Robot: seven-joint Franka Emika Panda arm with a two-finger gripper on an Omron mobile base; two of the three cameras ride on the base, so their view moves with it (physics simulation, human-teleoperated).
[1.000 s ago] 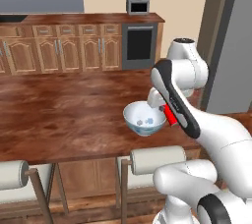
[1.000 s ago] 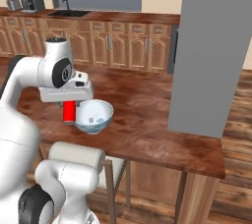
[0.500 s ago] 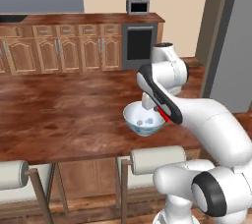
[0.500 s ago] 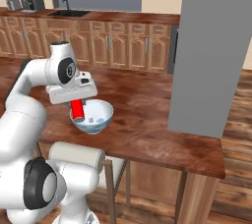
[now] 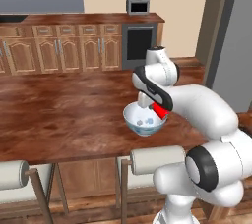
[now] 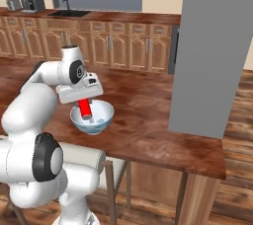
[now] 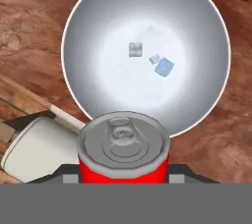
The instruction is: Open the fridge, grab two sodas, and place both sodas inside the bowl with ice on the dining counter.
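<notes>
My gripper [image 6: 85, 104] is shut on the small red soda can [image 6: 86, 108], which hangs tilted over the near rim of the bowl with ice [image 6: 97, 126]. In the left base view the can [image 5: 160, 111] shows at the right rim of the white bowl [image 5: 140, 128]. The hand view looks past the can's silver top [image 7: 124, 137] into the bowl [image 7: 98, 31], where a few ice cubes [image 7: 164, 67] lie. The bowl stands on the dark reddish dining counter [image 5: 64, 115]. The grey fridge [image 6: 212, 46] rises to the right. A second soda is out of view.
White-cushioned stools [image 5: 157, 159] [image 6: 84, 157] line the counter's near edge, one just below the bowl [image 7: 34, 144]. Light wood cabinets [image 5: 78, 51] and a dark wall oven [image 5: 139, 43] stand along the back wall. The counter [image 6: 143, 130] ends at a corner on the right.
The arm has swung in, carrying the red can from beside the bowl to over its rim. The bowl has stayed put.
</notes>
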